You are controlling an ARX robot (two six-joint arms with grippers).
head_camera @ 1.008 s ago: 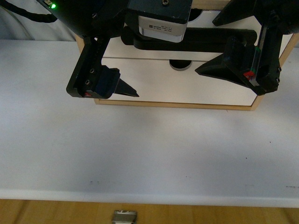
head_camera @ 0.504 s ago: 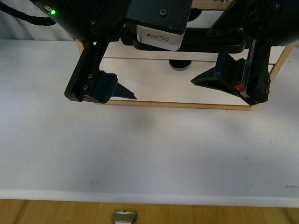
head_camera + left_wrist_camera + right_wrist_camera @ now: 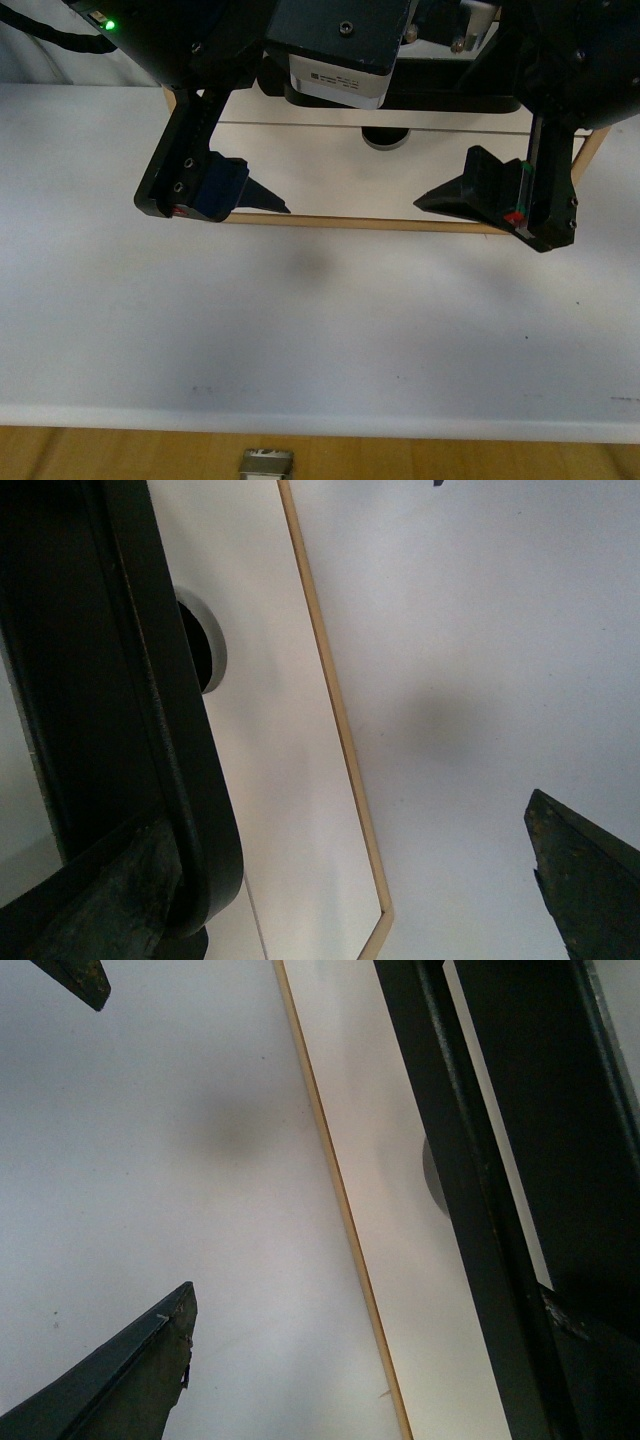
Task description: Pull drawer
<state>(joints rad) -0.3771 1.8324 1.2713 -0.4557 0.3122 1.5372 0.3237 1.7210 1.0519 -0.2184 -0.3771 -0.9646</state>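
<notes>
Both the left end effector and the right end effector gape apart, seemingly astride the white front of the drawer at 12 o'clock on the desk; pulling unclosed or unevenly risks slipping off or jamming it.

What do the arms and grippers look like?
Both are matte black with pointed wedge-shaped fingers. The left gripper bears a red mark, the right gripper red and green marks. A green light glows by a black cable on the left arm; a white label sits centrally.
</notes>
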